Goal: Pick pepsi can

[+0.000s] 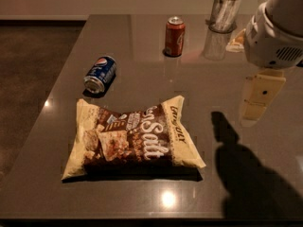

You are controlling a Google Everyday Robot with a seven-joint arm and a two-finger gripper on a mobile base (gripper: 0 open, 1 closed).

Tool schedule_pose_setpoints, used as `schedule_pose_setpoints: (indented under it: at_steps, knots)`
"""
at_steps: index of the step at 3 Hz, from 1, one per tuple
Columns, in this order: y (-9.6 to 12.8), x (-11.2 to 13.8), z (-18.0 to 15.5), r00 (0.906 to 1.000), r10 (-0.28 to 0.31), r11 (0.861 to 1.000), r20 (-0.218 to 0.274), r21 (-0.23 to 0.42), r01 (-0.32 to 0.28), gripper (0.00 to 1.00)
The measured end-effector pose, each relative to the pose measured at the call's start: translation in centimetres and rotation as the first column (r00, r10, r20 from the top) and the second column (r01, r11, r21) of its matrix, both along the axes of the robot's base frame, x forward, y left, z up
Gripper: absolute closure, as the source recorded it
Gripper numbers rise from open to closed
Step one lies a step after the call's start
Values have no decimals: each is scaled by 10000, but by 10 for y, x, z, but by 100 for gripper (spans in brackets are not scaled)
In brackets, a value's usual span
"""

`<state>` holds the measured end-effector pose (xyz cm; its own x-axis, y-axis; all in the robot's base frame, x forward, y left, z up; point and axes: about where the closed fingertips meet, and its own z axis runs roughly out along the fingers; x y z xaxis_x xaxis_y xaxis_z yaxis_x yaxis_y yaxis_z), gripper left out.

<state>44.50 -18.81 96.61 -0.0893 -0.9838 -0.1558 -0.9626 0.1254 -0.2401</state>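
Note:
The pepsi can [100, 74], blue with a round logo, lies on its side on the dark grey table [142, 46], left of centre, with its silver end facing the front. My gripper [255, 109] hangs from the white arm at the right edge, above the table and well to the right of the can. It holds nothing that I can see. A large chip bag lies in front of the can.
A yellow and brown chip bag [132, 138] lies flat in the front middle. A red-orange soda can [174, 36] stands upright at the back. A clear cup holder [222, 18] stands at the back right. The table's left edge drops to a dark floor.

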Motion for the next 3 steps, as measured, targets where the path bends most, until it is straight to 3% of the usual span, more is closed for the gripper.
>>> schedule_pose_setpoints:
  at_steps: [1,2,3]
  knots:
    - [34,15,-11,9932,1158,9932,-133,-118,-1160,0]
    - [66,37,-16,9766,2143,9766,-181,-153,-2146,0]
    - [118,81,-24,9304,3665,9299,2,-331,-3663,0]
